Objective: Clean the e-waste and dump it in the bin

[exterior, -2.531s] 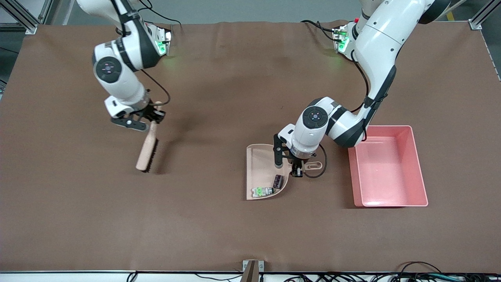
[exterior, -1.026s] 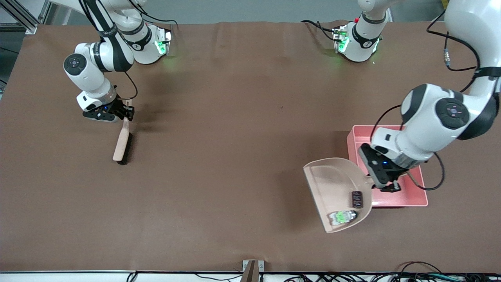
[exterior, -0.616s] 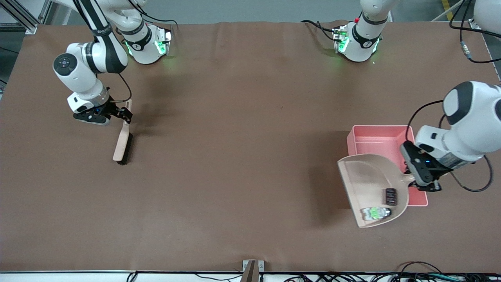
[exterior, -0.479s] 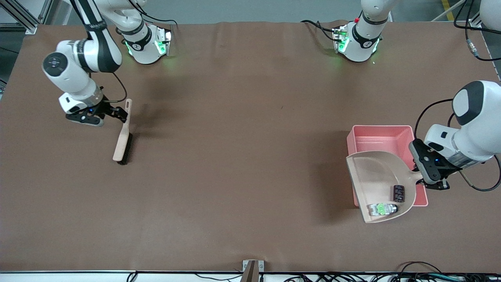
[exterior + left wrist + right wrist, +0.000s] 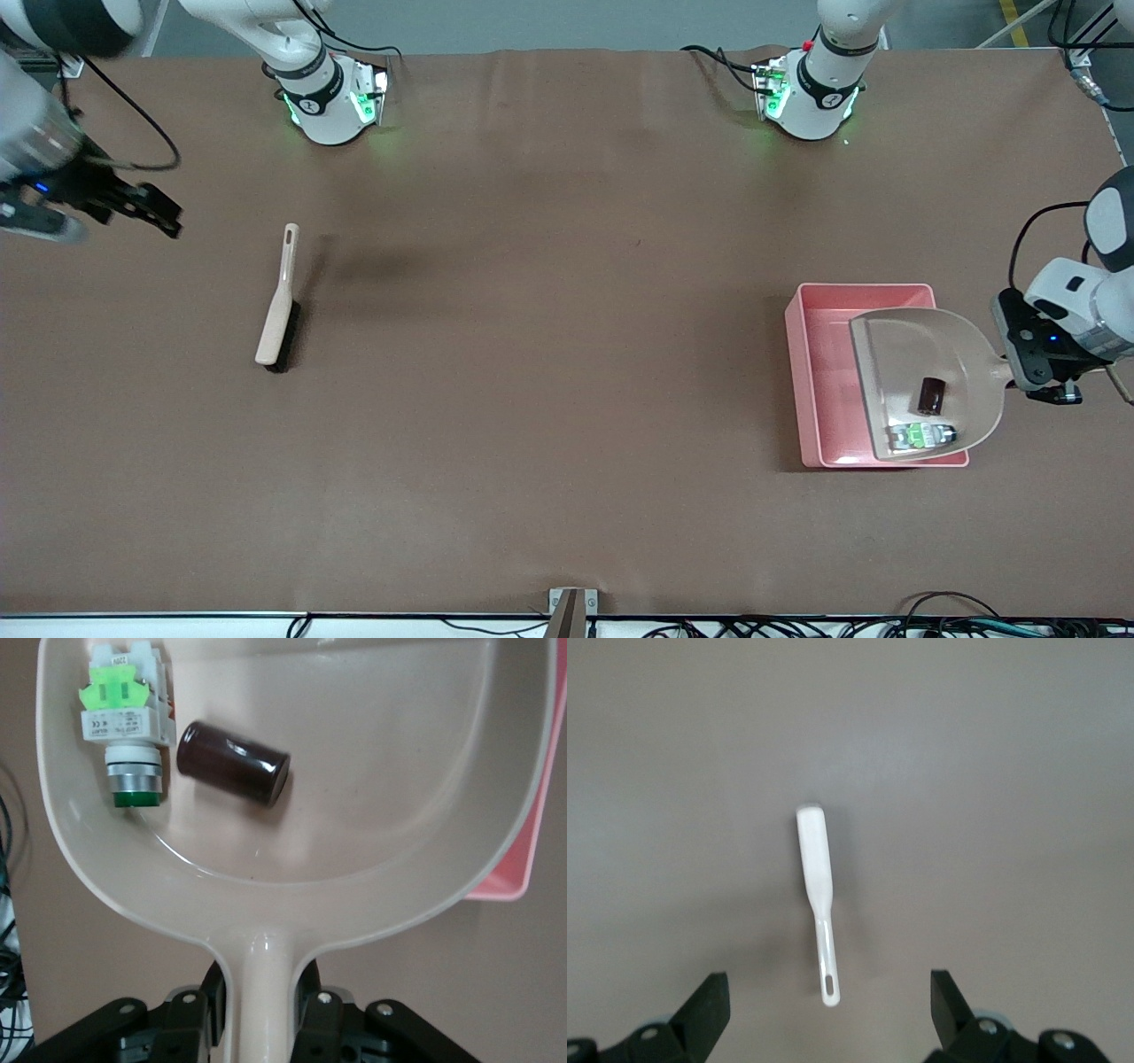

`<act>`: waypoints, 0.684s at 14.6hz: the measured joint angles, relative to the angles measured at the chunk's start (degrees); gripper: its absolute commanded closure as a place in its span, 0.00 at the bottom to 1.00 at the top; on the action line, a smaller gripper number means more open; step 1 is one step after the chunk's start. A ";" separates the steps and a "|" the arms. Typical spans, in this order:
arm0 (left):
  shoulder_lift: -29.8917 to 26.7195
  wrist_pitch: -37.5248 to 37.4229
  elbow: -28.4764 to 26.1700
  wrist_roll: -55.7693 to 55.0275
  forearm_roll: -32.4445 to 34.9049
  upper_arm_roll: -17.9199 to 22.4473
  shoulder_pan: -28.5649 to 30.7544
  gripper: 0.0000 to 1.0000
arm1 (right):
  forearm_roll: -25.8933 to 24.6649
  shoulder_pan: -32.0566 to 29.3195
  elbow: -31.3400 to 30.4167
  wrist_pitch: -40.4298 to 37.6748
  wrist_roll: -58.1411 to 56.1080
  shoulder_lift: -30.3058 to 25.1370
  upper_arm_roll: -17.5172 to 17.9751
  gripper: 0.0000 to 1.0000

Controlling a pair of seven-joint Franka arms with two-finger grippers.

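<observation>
My left gripper (image 5: 1035, 368) is shut on the handle of the beige dustpan (image 5: 921, 350) and holds it over the pink bin (image 5: 819, 372). In the pan lie the dark stubby cylinder (image 5: 929, 395) and the white-grey part with green bits (image 5: 921, 435). The left wrist view shows the fingers (image 5: 309, 997) clamped on the handle (image 5: 263, 992), the cylinder (image 5: 233, 763), the white-green part (image 5: 124, 719) and a corner of the bin (image 5: 532, 850). My right gripper (image 5: 151, 211) is open and empty, up in the air at the right arm's end of the table.
A beige hand brush (image 5: 278, 310) with dark bristles lies on the brown table toward the right arm's end; it shows in the right wrist view (image 5: 817, 895) below the open fingers. A bracket (image 5: 571, 602) sits at the table's front edge.
The left gripper has carried the dustpan with both parts sideways until it hangs over the bin. The right gripper has drawn up and away from the brush, which stays put.
</observation>
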 measured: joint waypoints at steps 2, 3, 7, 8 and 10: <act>0.00 -0.43 -0.85 1.32 0.31 0.89 -0.08 1.00 | 0.03 0.63 7.25 -1.96 0.00 0.28 0.04 0.00; 0.00 -0.49 -1.45 1.32 1.06 1.26 -0.30 1.00 | 0.04 1.02 10.32 -3.01 0.00 0.74 0.06 0.00; 0.01 -0.51 -3.19 1.30 5.79 5.59 -4.60 1.00 | 2.14 1.15 20.57 -11.88 0.00 4.97 -0.26 0.00; 0.01 -0.51 -3.64 1.22 7.19 6.07 -5.36 1.00 | 2.94 0.53 21.46 -12.89 -0.04 5.96 -0.38 0.00; 0.01 -0.51 -4.56 0.42 10.86 6.27 -6.34 1.00 | 4.81 -2.06 21.70 -13.87 -1.60 8.24 -0.32 0.00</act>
